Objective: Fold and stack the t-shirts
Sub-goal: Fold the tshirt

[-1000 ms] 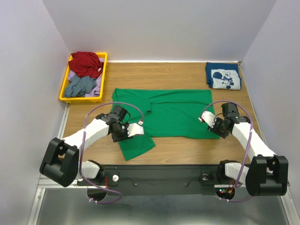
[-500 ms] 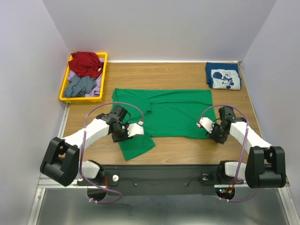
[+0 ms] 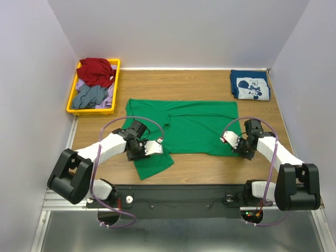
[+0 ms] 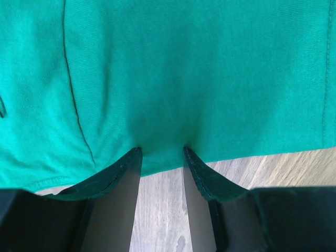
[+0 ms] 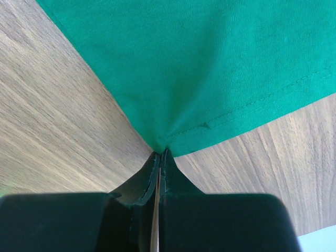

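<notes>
Cropping the green t-shirt (image 4: 173, 73) on three sides of the left wrist view, and cutting off the left gripper (image 4: 161, 153) at the bottom edge. Swallowing the shirt's hem corner between the pressed-together tips of the right gripper (image 5: 160, 153). Burying grey and lilac clothes (image 3: 90, 97) under a red garment (image 3: 96, 71) in the yellow tray (image 3: 89, 111). Showing the white print (image 3: 251, 88) on the navy t-shirt (image 3: 238, 79) too small for detail.
</notes>
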`<state>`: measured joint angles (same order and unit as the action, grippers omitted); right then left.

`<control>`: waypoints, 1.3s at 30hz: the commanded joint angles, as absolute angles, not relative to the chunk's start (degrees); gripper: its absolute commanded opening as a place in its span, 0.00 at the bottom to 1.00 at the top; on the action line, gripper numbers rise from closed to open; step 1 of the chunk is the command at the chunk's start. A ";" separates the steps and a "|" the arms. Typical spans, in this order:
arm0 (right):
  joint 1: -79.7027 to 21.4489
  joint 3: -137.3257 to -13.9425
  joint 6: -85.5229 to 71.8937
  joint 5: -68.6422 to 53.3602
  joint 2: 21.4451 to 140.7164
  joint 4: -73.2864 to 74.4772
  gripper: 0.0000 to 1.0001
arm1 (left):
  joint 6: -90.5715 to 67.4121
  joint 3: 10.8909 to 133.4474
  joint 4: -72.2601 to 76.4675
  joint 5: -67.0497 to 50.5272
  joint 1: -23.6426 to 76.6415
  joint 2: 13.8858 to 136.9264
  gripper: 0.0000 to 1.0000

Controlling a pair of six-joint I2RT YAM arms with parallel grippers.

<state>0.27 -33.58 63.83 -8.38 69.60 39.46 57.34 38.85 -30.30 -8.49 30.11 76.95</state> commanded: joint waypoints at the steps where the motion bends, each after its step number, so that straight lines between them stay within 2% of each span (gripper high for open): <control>1: 0.17 -33.48 63.28 -8.09 71.45 37.44 0.01 | 57.13 35.43 -27.51 -6.50 31.11 78.83 0.47; 3: 0.09 -33.66 63.11 -8.17 71.46 37.44 0.01 | 57.56 34.02 -26.90 -6.24 31.46 79.28 0.38; 4: 0.09 -33.92 63.02 -8.26 71.54 37.53 0.01 | 57.66 33.75 -26.81 -6.24 31.38 79.36 0.26; 5: 0.09 -34.27 62.84 -8.35 71.37 37.62 0.01 | 57.83 33.75 -27.15 -6.68 31.46 79.28 0.17; 8: 0.17 -35.59 61.96 -8.09 70.93 38.84 0.01 | 58.62 34.63 -29.69 -8.34 31.38 76.39 0.00; 20: 0.09 -38.49 62.40 -7.91 61.71 47.19 0.01 | 57.92 40.51 -42.80 -14.67 31.20 65.04 0.00; 25: 0.70 -40.51 63.45 -7.91 61.96 48.25 0.00 | 58.27 41.75 -45.17 -15.29 30.59 62.49 0.00; 34: 2.81 -49.12 63.64 -10.28 70.39 48.25 0.01 | 63.27 51.58 -46.40 -20.91 19.62 69.24 0.00; 39: 2.81 -52.99 63.54 -10.90 73.47 48.16 0.01 | 65.03 57.29 -47.02 -22.50 17.14 73.03 0.00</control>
<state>2.50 -49.50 63.24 -9.52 72.31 47.86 62.17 53.15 -44.47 -19.51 18.04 71.61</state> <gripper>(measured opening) 0.022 0.023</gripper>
